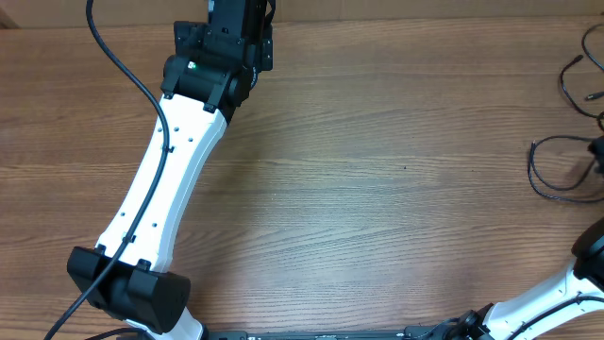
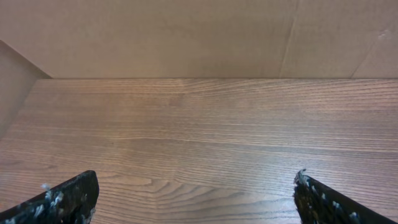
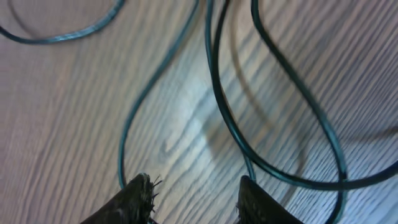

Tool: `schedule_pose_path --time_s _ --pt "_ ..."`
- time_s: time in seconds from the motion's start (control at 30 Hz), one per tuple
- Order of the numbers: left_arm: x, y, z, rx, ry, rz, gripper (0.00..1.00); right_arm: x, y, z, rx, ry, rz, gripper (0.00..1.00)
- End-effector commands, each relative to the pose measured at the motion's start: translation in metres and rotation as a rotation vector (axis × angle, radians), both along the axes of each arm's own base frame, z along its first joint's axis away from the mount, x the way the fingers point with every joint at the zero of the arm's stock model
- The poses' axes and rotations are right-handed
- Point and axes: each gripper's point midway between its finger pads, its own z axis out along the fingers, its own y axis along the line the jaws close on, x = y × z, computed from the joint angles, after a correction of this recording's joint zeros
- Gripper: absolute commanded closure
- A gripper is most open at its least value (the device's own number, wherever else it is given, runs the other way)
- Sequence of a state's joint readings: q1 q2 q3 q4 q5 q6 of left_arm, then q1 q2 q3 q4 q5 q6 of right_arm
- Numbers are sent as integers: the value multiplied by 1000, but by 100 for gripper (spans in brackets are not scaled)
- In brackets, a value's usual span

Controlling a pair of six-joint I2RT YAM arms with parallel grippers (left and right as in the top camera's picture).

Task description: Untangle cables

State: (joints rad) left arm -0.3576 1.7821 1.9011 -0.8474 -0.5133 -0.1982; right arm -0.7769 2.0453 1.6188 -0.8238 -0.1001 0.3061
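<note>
Surface: brown wood-grain table [image 1: 377,189], with a plain cardboard wall [image 2: 186,37] standing at its far edge, ahead of the left gripper.
Left gripper [image 2: 196,202]: jaws spread to full width.
Left fingers [image 2: 68,196]: only the tips show, one in each lower corner of the wrist view. Only bare wood lies between and ahead of them. Nothing is held or touched.
Right gripper [image 3: 196,196]: low over the table, jaws partly apart, with a moderate gap showing bare wood between the tips.
Right fingers [image 3: 140,199]: one thin strand runs down to the tip of this finger, and a second strand disappears behind the other finger. Contact cannot be confirmed at either point. No strand is seen clamped between the jaws.
Cables [image 3: 214,81]: thin dark cords lying in loose, overlapping loops on the wood, directly ahead of and around the right fingertips. Well apart from the left gripper.
Cables, overhead view [image 1: 530,165]: loops at the right edge of the table. The plug ends are too small to make out.
</note>
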Motion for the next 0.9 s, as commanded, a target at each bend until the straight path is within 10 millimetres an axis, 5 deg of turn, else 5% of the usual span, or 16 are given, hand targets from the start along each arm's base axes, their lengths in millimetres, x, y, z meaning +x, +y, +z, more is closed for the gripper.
schedule_pose_path --time_s 0.0,0.4,0.87 --pt "-4 7 18 12 -36 8 0 4 -14 29 -79 -32 15 55" --pt "-5 7 18 13 -33 8 0 -9 -38 24 -191 37 21 48" --pt "-6 7 17 16 -27 8 0 -7 -33 -16 -121 76 39 52"
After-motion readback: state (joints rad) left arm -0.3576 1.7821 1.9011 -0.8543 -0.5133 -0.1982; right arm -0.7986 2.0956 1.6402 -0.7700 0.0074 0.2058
